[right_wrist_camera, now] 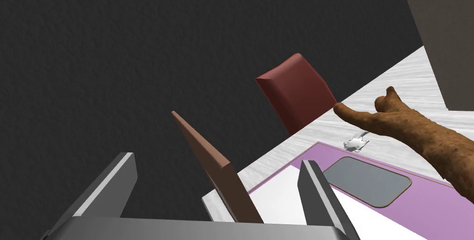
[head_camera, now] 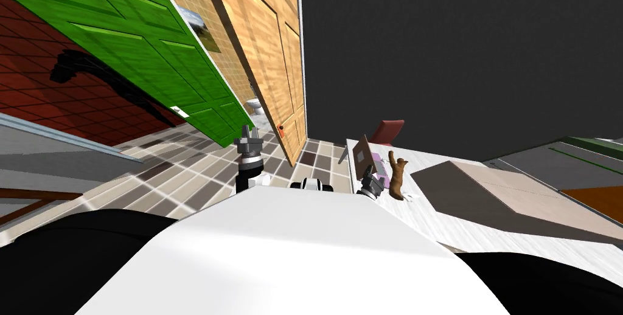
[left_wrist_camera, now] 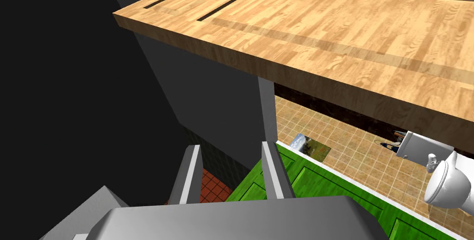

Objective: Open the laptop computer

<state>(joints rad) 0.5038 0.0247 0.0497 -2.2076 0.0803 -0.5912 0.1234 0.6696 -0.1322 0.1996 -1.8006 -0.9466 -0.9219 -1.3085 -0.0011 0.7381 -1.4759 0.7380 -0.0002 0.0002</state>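
A laptop computer point(right_wrist_camera: 217, 172) with a brown lid and a lilac base with a grey touchpad sits on a white woodgrain table point(head_camera: 487, 226), its lid raised at a steep slant. The right gripper point(right_wrist_camera: 217, 163) is at the laptop, jaws apart, with the lid's edge rising between them. A brown animal figure point(right_wrist_camera: 416, 130) stands just beside the laptop, and a dark red chair point(right_wrist_camera: 296, 93) stands behind the table. The left gripper point(left_wrist_camera: 229, 147) hangs over the tiled floor point(head_camera: 182, 171), jaws apart and holding nothing.
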